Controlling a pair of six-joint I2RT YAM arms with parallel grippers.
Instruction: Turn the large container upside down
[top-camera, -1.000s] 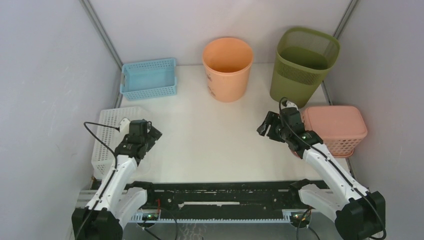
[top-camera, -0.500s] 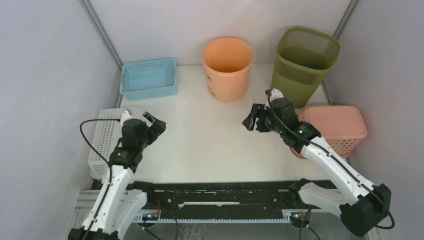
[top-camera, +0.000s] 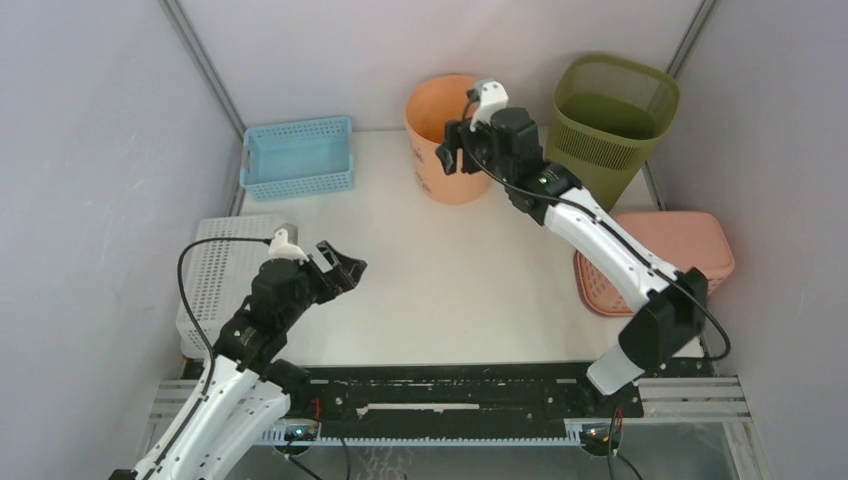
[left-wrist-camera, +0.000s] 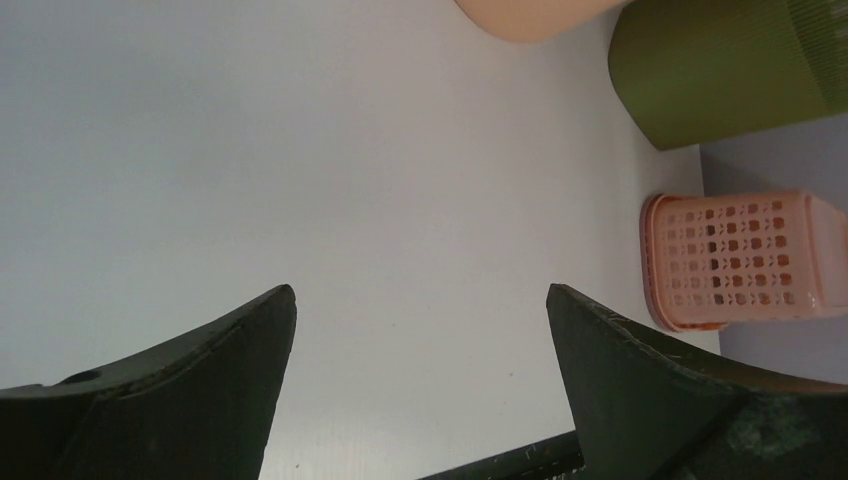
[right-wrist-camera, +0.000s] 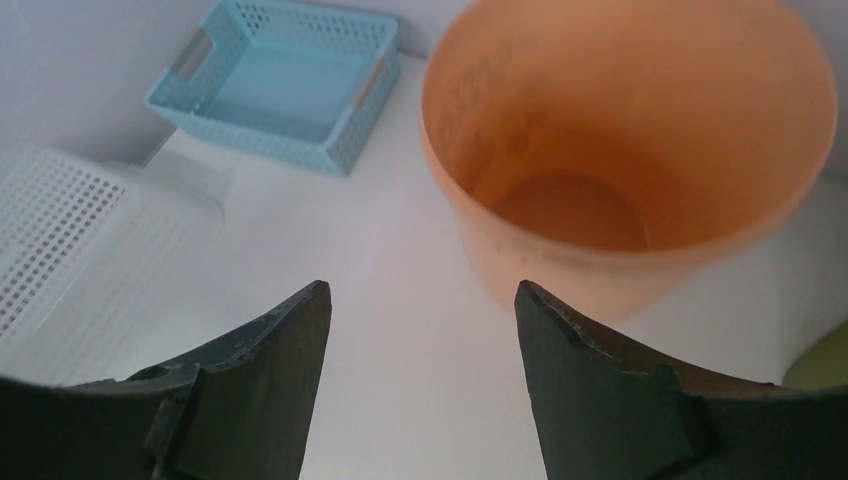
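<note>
Orange round plastic bucket (right-wrist-camera: 640, 130) stands upright; the right gripper (right-wrist-camera: 420, 292) hovers near its rim, fingers apart and empty. Left gripper (left-wrist-camera: 420, 296) hangs wide open, empty.

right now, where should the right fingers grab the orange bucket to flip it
Pinch the near rim of the orange bucket from above, one of the right fingers inside, one outside. It stands upright, mouth open, and the body looks too wide to span.
</note>
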